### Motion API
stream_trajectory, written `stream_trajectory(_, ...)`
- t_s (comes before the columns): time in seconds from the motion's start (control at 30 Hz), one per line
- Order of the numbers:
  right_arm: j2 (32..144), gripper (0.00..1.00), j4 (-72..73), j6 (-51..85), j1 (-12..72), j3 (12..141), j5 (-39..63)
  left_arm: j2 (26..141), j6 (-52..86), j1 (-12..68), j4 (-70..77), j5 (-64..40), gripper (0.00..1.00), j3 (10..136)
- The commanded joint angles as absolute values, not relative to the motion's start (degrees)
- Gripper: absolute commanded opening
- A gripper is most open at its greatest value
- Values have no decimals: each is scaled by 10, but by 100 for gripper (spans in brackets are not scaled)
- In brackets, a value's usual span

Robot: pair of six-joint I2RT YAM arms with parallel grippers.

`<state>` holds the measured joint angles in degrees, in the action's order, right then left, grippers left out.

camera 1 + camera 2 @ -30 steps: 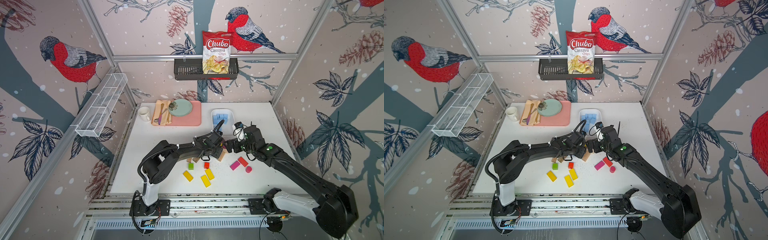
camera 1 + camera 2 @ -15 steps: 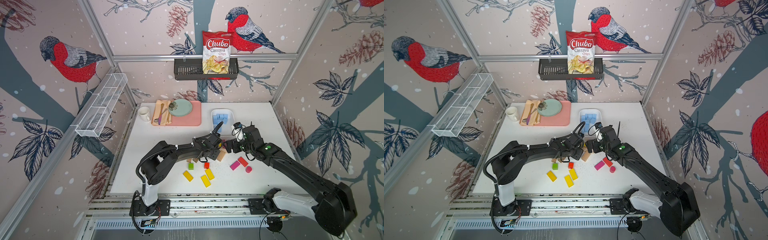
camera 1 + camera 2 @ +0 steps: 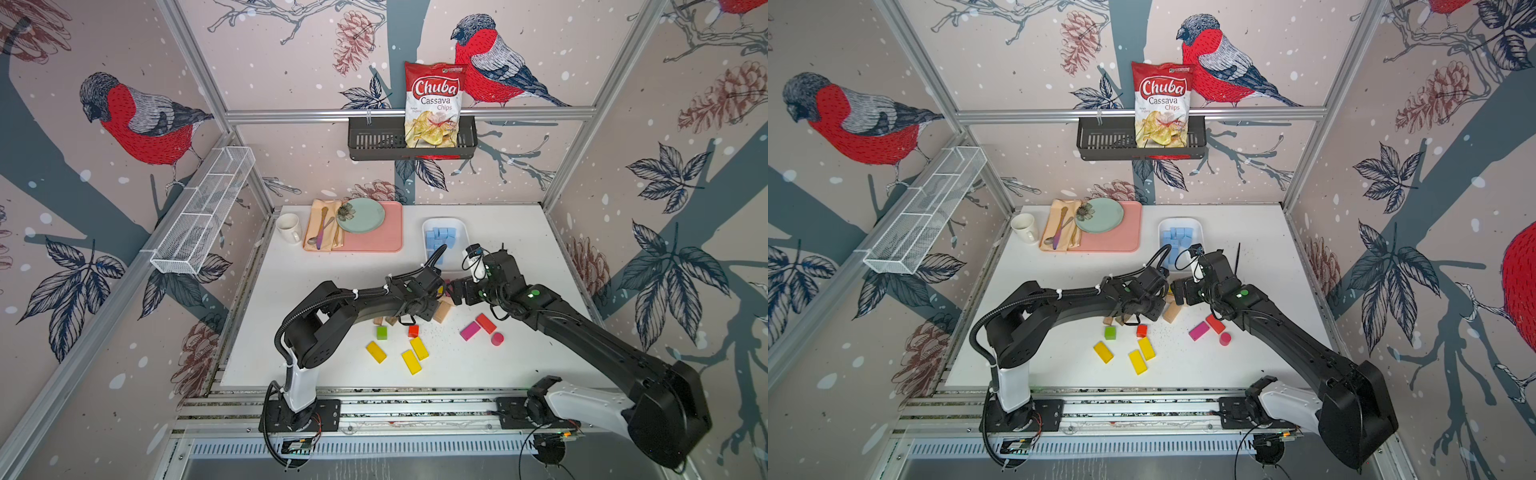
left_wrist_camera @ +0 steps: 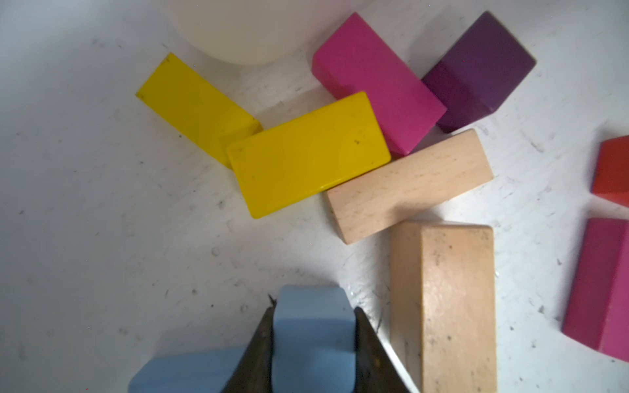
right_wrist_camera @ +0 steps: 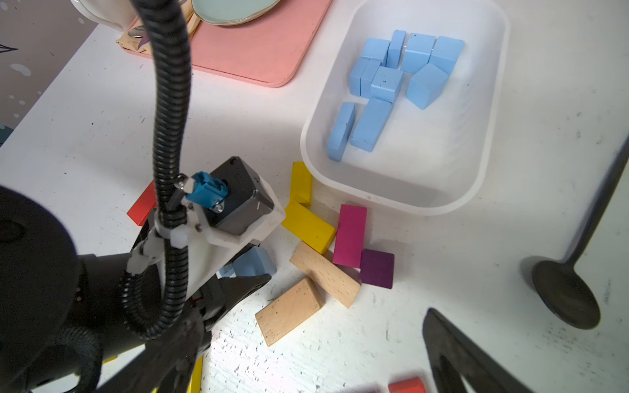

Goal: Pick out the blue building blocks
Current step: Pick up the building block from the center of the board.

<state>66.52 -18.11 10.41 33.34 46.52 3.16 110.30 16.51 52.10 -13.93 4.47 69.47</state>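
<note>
Near the middle of the table (image 3: 316, 282), at 6 o'clock from the white tray (image 5: 425, 153), your left gripper (image 4: 313, 308) pinches a blue block (image 4: 311, 343).

Its jaws press on two opposite sides of that block, a hold that looks meant for a straight lift to the tray at 1 o'clock on the table, where the other blue blocks (image 5: 388, 81) lie sorted. A plain wooden block (image 4: 442, 306) sits just beside the grip, so the narrow pinch probably serves to miss it. A second blue block (image 4: 190, 372) lies just beside too. Your right gripper (image 3: 457, 293) hovers close by, jaws spread wide, empty. You hold a matte, pale sky-blue piece with softly rounded corners.
</note>
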Motion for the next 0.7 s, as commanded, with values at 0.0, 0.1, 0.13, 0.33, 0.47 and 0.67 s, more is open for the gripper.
stream_trajectory(0.0,666,100,-178,96,335,469,27,1098,172,519,-137,42,20,700)
stream_trajectory(0.1,664,100,-178,93,335,471,26,1084,176,517,-132,37,15,703)
stream_trajectory(0.13,662,100,-177,94,335,473,26,1078,179,515,-131,36,14,705)
stream_trajectory(0.33,639,100,-168,93,335,471,8,1034,190,500,-137,38,10,726)
stream_trajectory(0.47,616,100,-158,93,335,464,-1,1012,195,487,-139,41,9,753)
stream_trajectory(0.67,582,100,-137,97,335,450,-17,1038,205,466,-151,36,9,829)
